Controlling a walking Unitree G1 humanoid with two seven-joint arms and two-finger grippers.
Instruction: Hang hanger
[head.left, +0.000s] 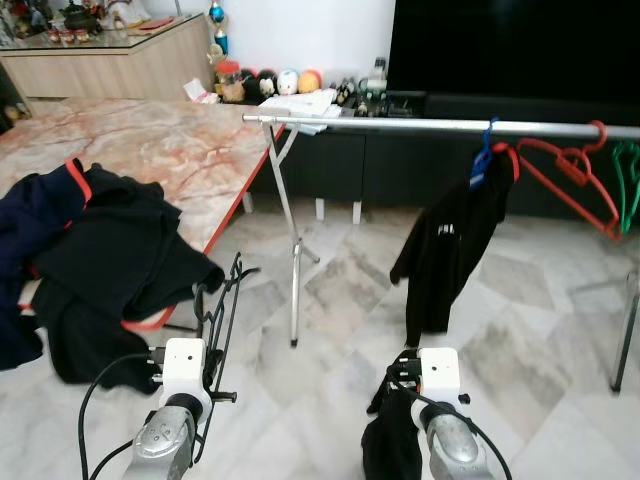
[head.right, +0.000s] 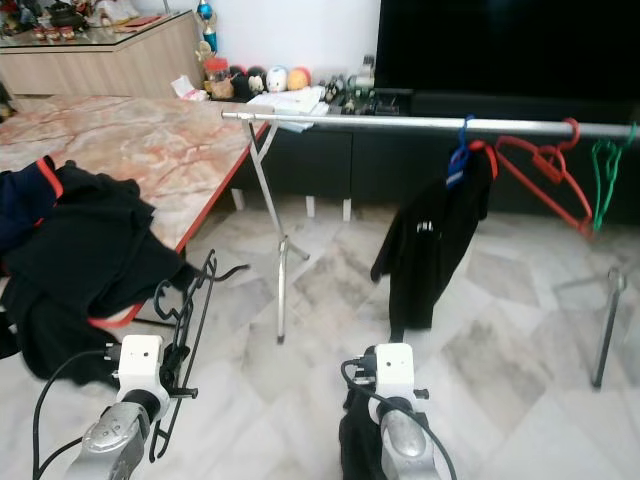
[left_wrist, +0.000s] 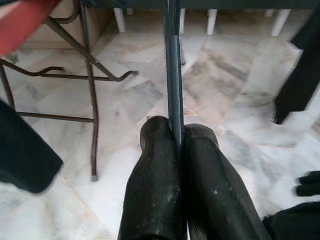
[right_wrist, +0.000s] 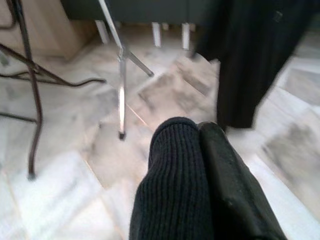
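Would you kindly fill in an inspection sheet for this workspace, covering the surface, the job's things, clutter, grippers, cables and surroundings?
Surface: marble tile floor; marble-top table at the robot's left.
Job's things: black hanger in the left gripper; black garment in the right gripper; clothes rail ahead, carrying a hung black shirt on a blue hanger, a red hanger and a green hanger.
Clutter: dark clothes pile on the table.
Grippers: left gripper shut on the hanger's wire; right gripper shut on the garment.
Cables: black cable looping by the left wrist.
Surroundings: low dark cabinet with ornaments; dark screen behind.
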